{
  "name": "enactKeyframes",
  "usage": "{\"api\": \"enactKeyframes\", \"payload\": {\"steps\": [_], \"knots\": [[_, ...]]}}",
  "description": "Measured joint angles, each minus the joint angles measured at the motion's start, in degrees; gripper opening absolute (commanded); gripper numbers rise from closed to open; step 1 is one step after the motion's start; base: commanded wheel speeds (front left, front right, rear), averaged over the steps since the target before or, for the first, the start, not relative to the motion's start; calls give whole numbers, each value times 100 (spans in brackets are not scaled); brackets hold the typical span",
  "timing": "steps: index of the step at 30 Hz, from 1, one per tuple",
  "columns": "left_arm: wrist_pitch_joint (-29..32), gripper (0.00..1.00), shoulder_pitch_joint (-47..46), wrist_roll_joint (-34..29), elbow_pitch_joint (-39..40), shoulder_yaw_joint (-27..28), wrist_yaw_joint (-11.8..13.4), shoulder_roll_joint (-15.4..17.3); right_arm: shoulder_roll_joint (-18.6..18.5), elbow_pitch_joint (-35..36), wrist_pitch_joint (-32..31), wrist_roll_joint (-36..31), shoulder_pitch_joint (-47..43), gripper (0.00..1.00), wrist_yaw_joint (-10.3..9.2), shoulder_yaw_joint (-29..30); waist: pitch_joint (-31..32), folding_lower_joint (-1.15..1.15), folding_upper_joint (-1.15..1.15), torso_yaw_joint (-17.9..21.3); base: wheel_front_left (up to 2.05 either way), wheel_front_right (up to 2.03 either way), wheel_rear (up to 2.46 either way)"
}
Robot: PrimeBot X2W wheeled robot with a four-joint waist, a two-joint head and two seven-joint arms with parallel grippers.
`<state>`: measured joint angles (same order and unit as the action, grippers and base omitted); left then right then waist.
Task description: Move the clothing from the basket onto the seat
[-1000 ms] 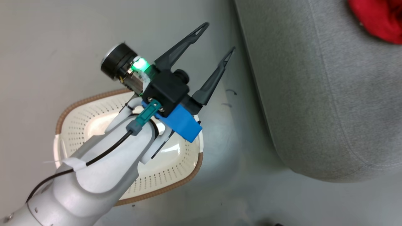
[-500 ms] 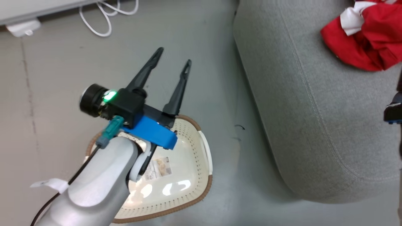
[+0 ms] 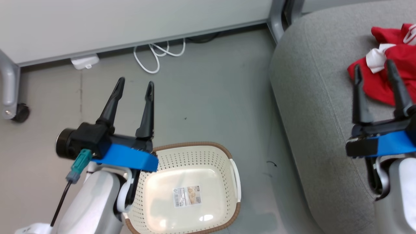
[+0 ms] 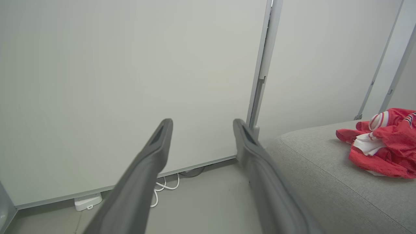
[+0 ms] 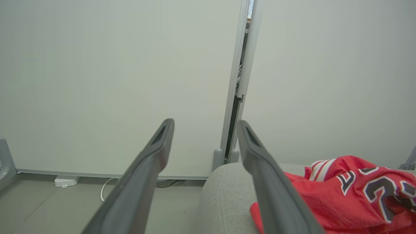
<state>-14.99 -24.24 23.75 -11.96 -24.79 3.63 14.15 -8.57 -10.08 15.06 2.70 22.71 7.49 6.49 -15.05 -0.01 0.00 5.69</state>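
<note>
Already the clothing [image 3: 406, 53] lies on the seat [image 3: 312, 97], twelve o'clock from the nearer right gripper [image 3: 373, 65], jaws spread wide, empty

Bright even light, soft shadows, sharp, wide-angle wrist views

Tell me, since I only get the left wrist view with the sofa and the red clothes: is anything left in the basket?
Observer: No. In the head view the basket holds just a paper label on its floor.
Operator: Where is my gripper, then?
Observer: The left gripper is open and empty, by the basket's far left corner.
Operator: And the other one?
Observer: The right gripper is open over the grey sofa cushion, fingers pointing at the red clothing, holding nothing.
</note>
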Motion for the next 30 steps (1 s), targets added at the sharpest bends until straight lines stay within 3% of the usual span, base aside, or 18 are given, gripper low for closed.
{"api": "enactKeyframes", "payload": {"steps": [16,30], "knots": [[0,100,1169,-668,-82,1416,-561,-556,346,191,0,-3,-1010,100,-1,-236,725,0,0,-431,0,0,0],[0,100,1691,-931,-244,1890,-851,-932,498,147,0,-40,-1610,100,-1,-129,1252,1,0,-603,0,0,0]]}}
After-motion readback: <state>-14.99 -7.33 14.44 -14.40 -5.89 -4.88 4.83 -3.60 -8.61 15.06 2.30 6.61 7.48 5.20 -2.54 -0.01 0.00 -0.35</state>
